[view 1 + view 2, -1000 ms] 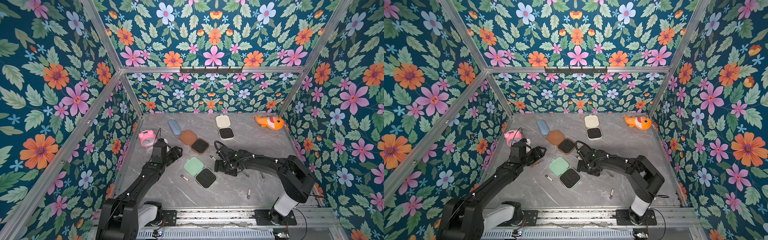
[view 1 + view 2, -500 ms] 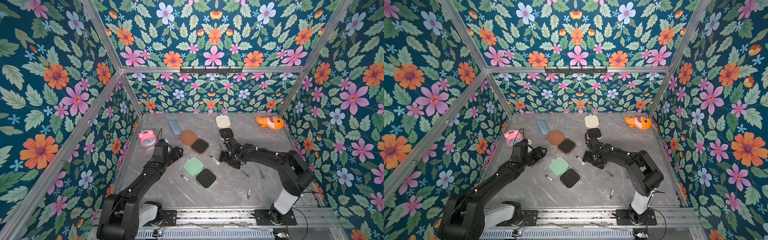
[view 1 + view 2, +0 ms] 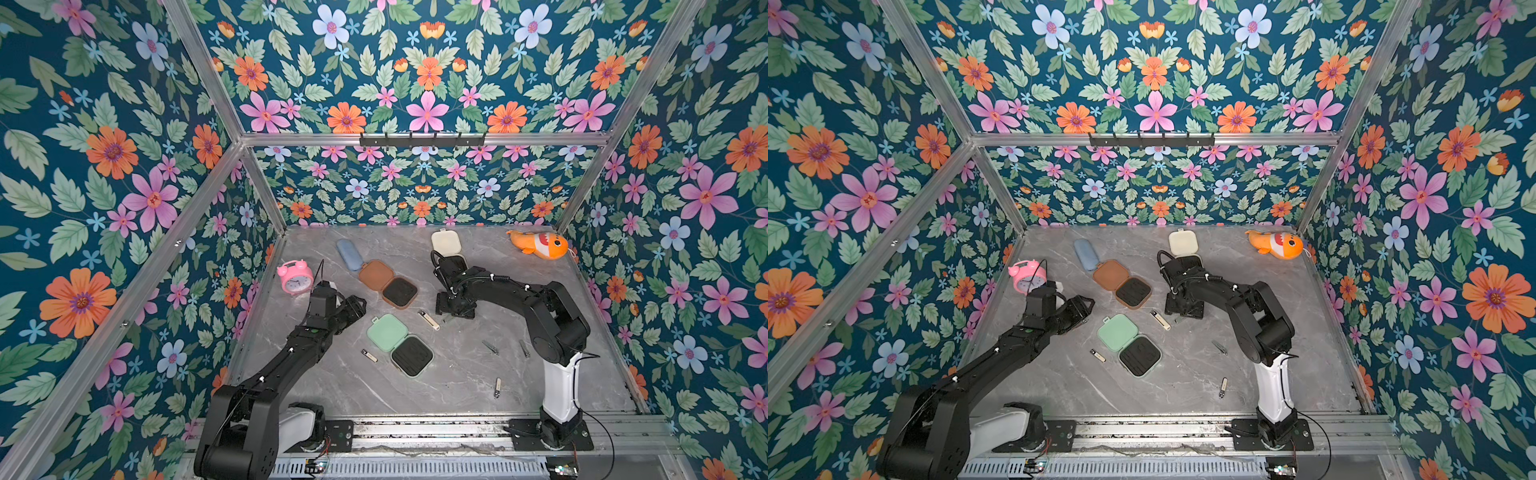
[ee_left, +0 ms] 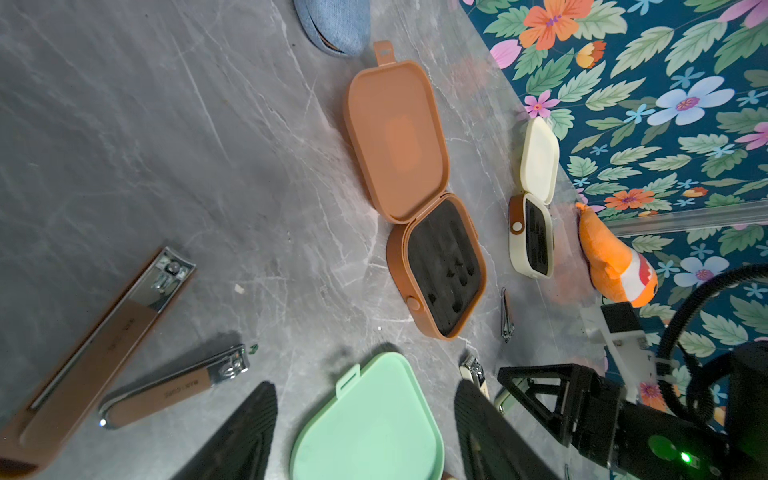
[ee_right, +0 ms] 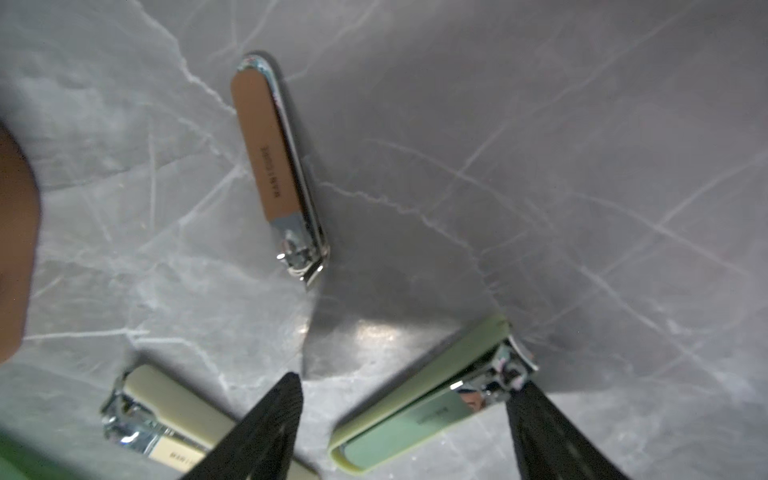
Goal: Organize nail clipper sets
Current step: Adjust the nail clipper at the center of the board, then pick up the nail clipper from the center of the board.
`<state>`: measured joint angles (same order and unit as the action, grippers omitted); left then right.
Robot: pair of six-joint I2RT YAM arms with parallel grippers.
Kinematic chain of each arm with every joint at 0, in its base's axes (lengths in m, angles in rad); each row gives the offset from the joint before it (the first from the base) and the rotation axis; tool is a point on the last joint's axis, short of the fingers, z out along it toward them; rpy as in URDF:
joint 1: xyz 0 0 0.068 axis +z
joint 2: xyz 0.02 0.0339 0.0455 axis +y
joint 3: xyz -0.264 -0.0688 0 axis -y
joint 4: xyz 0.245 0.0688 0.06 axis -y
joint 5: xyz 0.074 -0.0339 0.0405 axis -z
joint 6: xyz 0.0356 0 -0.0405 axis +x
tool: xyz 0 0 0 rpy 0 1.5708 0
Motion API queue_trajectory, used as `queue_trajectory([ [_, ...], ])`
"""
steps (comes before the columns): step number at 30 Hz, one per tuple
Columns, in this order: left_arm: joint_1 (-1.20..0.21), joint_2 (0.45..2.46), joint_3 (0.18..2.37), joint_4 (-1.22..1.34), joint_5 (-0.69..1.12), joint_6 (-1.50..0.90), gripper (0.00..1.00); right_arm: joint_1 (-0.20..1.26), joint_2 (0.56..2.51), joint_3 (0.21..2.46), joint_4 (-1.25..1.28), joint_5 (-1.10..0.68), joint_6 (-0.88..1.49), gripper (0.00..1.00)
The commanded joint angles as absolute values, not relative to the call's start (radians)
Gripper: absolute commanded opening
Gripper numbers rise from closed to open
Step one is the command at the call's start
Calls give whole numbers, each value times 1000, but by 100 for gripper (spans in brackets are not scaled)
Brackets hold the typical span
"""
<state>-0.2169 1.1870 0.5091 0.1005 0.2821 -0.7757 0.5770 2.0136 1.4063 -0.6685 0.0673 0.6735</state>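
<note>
Both reach low over the table: left arm stretched forward, left gripper [image 3: 356, 305] jaws apart; right arm elbow-bent, right gripper [image 3: 455, 311] pointing straight down, jaws apart.

The grey marbled tabletop [image 3: 332, 386] holds an open hinged brown case [image 3: 388, 284], cream case [image 3: 446, 242] and mint case [image 3: 399, 345], scattered slim metal clippers [image 3: 428, 320], a blue fabric pouch [image 3: 349, 254], a pink alarm clock [image 3: 294, 277] and an orange plush fish [image 3: 538, 245].
</note>
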Motion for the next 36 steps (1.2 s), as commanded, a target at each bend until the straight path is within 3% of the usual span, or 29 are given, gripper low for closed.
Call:
queue_trajectory([
  [1, -218, 1191, 506, 123, 287, -769, 70, 565, 2039, 1423, -715, 83, 649, 70],
  [17, -259, 1172, 521, -80, 407, -708, 71, 563, 2041, 1457, -702, -1, 588, 23],
  [22, -279, 1155, 515, -149, 446, -697, 71, 563, 2032, 1448, -702, -13, 578, 23],
  [27, -305, 1169, 499, -164, 482, -700, 71, 563, 2040, 1439, -693, -37, 570, 31],
  [36, -349, 1210, 503, -138, 481, -721, 72, 563, 1994, 1402, -662, -52, 556, 16],
])
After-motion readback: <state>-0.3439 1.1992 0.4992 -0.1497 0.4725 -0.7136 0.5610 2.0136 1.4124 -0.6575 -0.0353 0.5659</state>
